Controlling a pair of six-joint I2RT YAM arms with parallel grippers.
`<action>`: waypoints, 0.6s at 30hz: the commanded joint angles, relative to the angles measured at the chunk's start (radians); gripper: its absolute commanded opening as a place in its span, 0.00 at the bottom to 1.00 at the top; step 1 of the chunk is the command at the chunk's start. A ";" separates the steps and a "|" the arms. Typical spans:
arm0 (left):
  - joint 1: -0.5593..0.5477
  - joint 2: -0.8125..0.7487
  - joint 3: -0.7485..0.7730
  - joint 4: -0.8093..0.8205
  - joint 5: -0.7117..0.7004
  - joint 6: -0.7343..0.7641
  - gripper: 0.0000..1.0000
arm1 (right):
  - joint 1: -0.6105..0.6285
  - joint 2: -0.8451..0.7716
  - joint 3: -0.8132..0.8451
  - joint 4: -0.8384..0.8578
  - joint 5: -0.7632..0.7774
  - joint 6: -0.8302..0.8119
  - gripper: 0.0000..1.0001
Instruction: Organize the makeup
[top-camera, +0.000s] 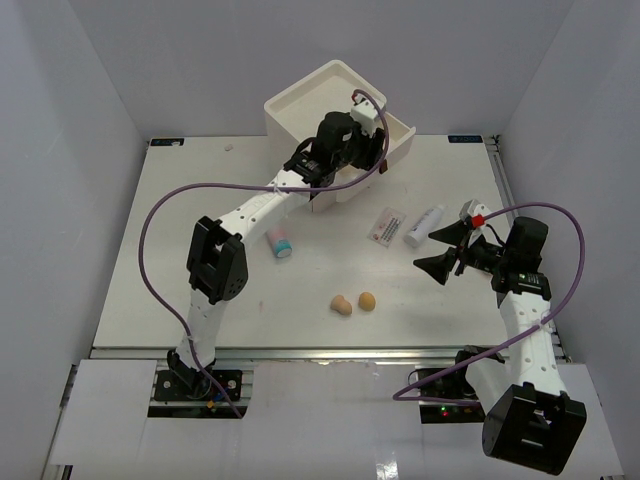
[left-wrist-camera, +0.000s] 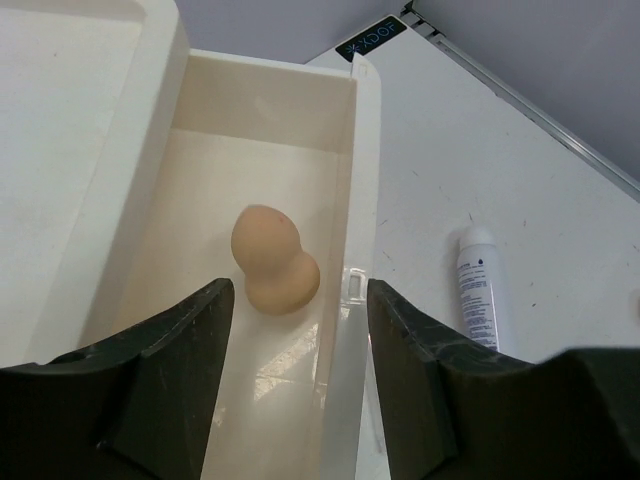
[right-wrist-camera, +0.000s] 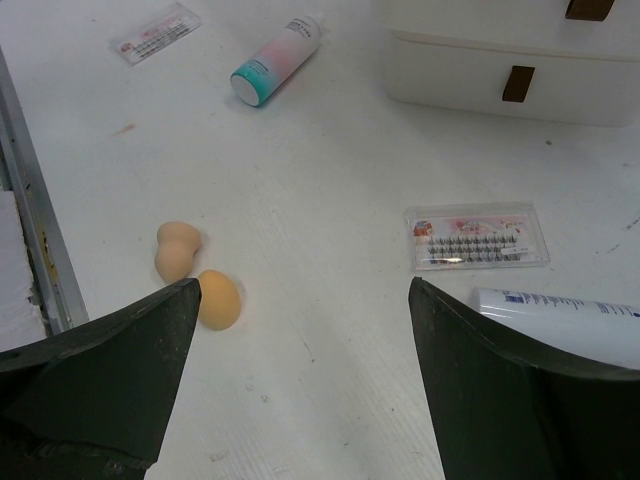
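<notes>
Top external view: the left arm was seen stretched out to the box (top-camera: 300, 110) at the far edge of the table (top-camera: 420, 315), while the right arm was bent low on the right side.
Left gripper: the left gripper (left-wrist-camera: 300, 298) was held spread wide over the pulled-out drawer (left-wrist-camera: 366, 180), with nothing pinched between its fingers (left-wrist-camera: 190, 340).
Drawer contents: a tan sponge (left-wrist-camera: 268, 255) was found lying on the drawer floor near the right wall. It was framed between the two fingers and, as far as could be made out, touched by neither.
Right gripper: the right gripper (top-camera: 441, 250) was likewise kept wide apart and empty, pointed leftward across the table.
Loose sponges: a left sponge (top-camera: 342, 305) and a right sponge (top-camera: 367, 300) were spotted just beside each other on the bare table, toward the near edge and well apart from the box.
Pink tube: the pink tube (top-camera: 279, 243) was laid on its side left of centre, its teal cap turned toward the near side.
White bottle: the white bottle (top-camera: 424, 225) was seen lying flat near the right gripper.
Lash packet: the lash packet (top-camera: 387, 225) was set flat just left of the bottle, between it and the drawer.
Second packet: a second packet (right-wrist-camera: 155, 32) was caught only in the right wrist view, beyond the tube.
Box front: dark handles (right-wrist-camera: 518, 82) were picked out on the box's drawer fronts.
</notes>
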 joint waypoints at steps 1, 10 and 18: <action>0.000 -0.078 0.042 -0.003 0.018 0.000 0.69 | -0.005 -0.008 0.013 0.019 -0.027 0.001 0.91; 0.000 -0.367 -0.206 -0.019 0.164 -0.035 0.77 | 0.059 0.017 0.020 -0.129 -0.120 -0.268 0.93; 0.017 -0.908 -0.783 0.046 0.132 -0.079 0.90 | 0.522 0.160 0.083 -0.404 0.213 -0.737 0.93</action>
